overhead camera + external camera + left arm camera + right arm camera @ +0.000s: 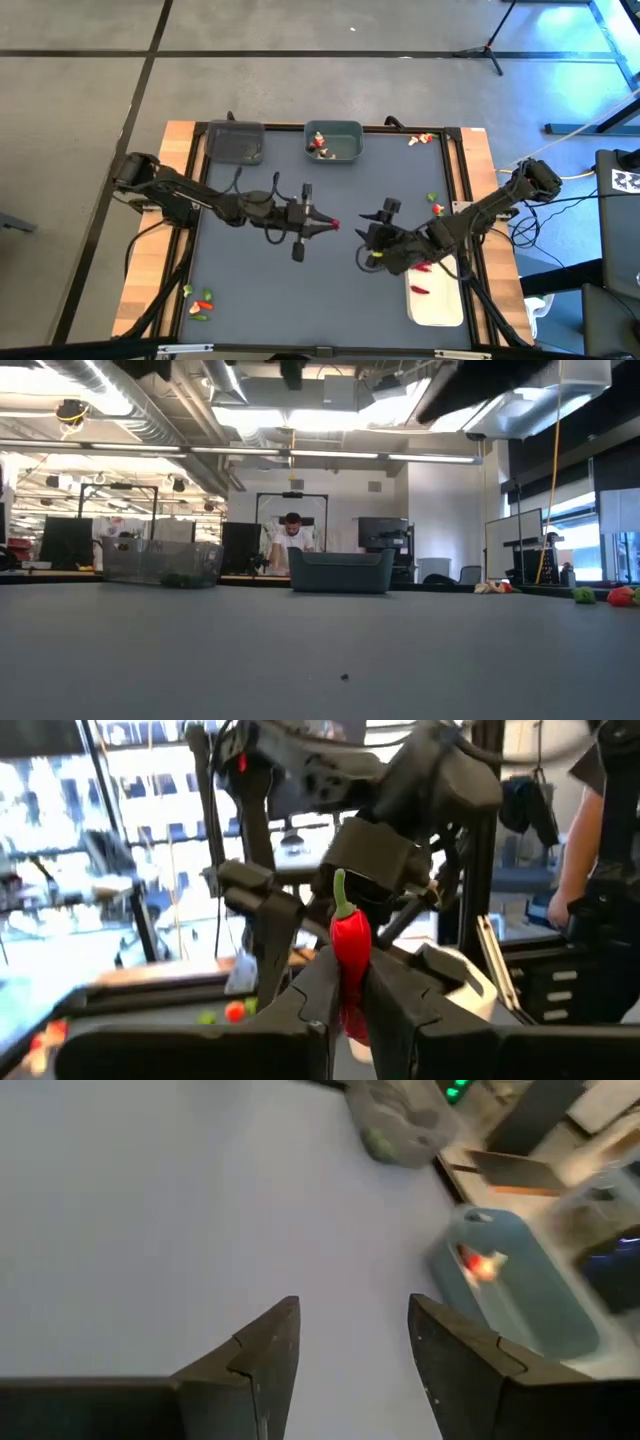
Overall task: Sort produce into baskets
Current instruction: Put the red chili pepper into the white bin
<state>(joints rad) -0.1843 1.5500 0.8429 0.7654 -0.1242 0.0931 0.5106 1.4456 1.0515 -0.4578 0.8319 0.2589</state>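
while i bring the grippers together: left gripper (pixel 345 995) pinches red chili (pixel 349 945) upright mid-table, for carrying to white tray (pixel 437 305) at 5 o'clock
right gripper (pixel 350 1350): fingers spread, empty, moving toward the left gripper

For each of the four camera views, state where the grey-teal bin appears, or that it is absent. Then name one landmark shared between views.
High view: teal bin at the table's far edge, centre, pieces inside.
Low view: teal bin at the centre, on the far edge.
Left wrist view: not in it; the left gripper holds a red chili.
Right wrist view: teal bin at right, beyond the open right gripper.
Shared landmark: the dark bin beside it.
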